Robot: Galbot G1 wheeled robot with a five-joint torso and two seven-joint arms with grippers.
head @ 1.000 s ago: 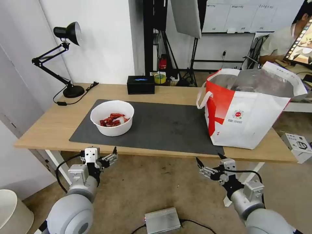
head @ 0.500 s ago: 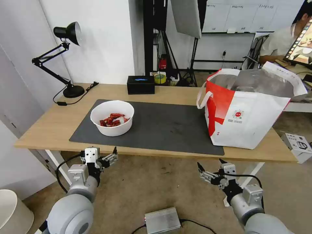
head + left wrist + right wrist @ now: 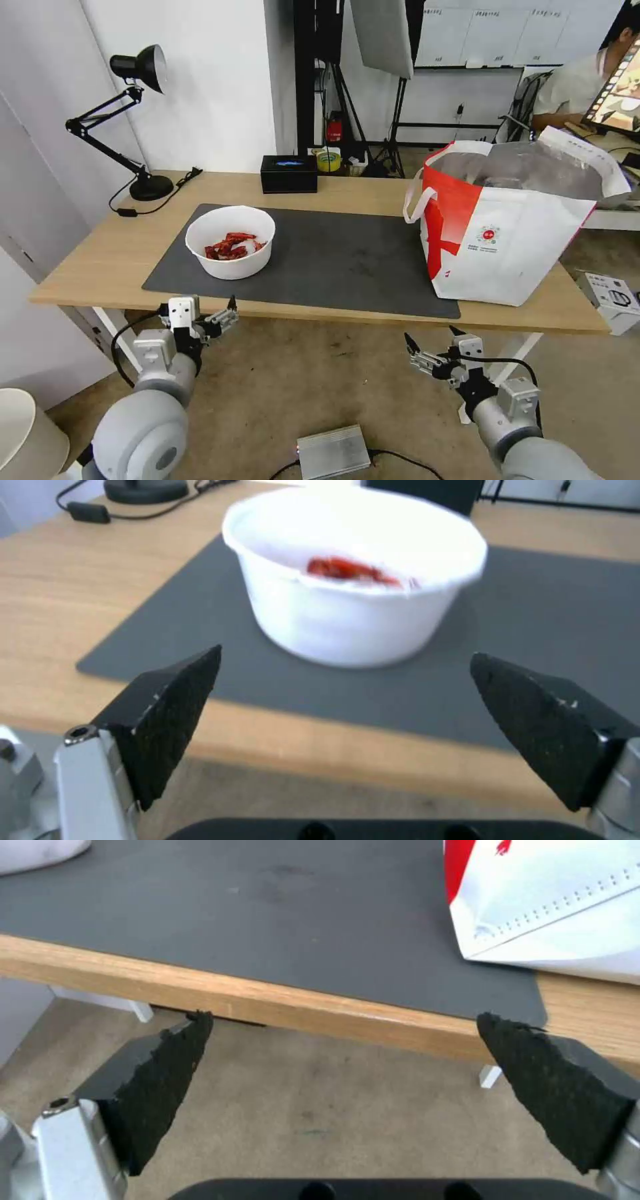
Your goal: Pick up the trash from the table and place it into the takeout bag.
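A: Where is the left end effector [image 3: 215,311]?
B: Above bench height, in front of the bench's [image 3: 100,263] near edge, on the robot's left, fingers spread wide with nothing between them. In its wrist view the two black pads [image 3: 170,715] frame the bowl [image 3: 357,587], which stands on the mat [image 3: 547,635] beyond the bench edge.

A: And the right end effector [image 3: 430,339]?
B: Also in front of the near edge, over the floor, near the mat's right front corner. Its fingers are spread apart too, empty. Its wrist view shows the wooden edge, the mat [image 3: 300,920] and the bag's [image 3: 553,900] bottom corner resting partly on the mat.

A: Where is the trash?
B: The bowl [image 3: 230,241], white and round, sits upright on the left part of the mat [image 3: 347,257], with red scraps inside. There may be something pale among the scraps, but I can't make it out.

A: And the bag?
B: The bag [image 3: 507,230] stands upright at the right end of the bench, mouth open, foil lining showing, a white handle hanging on its left side. Bowl and bag are well apart.

A: Anything else up there?
B: A black box [image 3: 289,173] behind the mat, and a black lamp [image 3: 130,120] at the back left corner.
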